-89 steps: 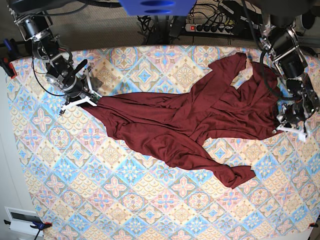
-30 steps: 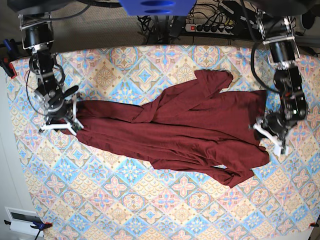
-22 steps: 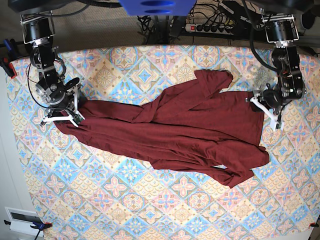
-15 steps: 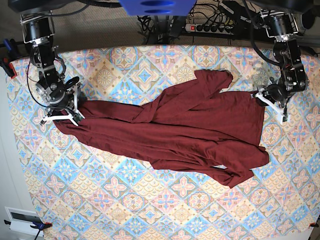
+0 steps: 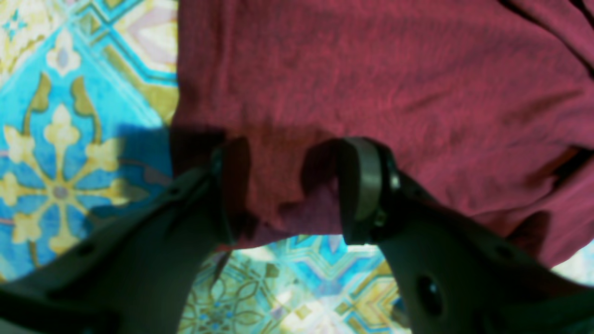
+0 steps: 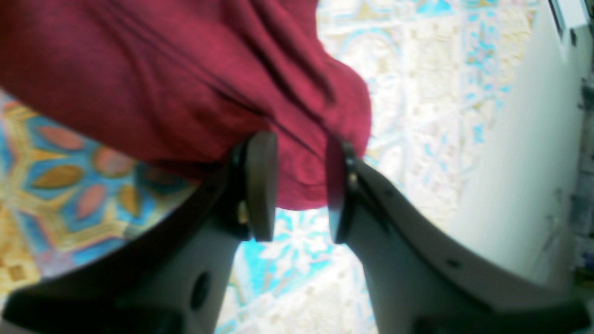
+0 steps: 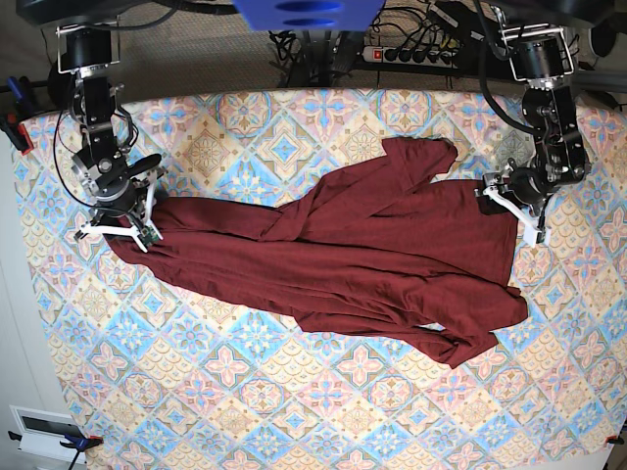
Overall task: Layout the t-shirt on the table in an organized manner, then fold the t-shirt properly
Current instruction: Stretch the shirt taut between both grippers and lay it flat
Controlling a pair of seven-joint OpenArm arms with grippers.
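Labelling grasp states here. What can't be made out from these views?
- Left wrist: whether the left gripper pinches the t-shirt; cloth sits between wide jaws, blurred.
- Right wrist: which t-shirt part the right gripper is above; bunched, soft focus.
- Base: both fingertip contacts too small; folds hide the collar.

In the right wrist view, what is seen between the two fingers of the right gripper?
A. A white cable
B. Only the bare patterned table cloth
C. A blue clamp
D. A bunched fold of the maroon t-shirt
D: the right gripper is empty, with an edge of the t-shirt seen between its fingers, down on the table.
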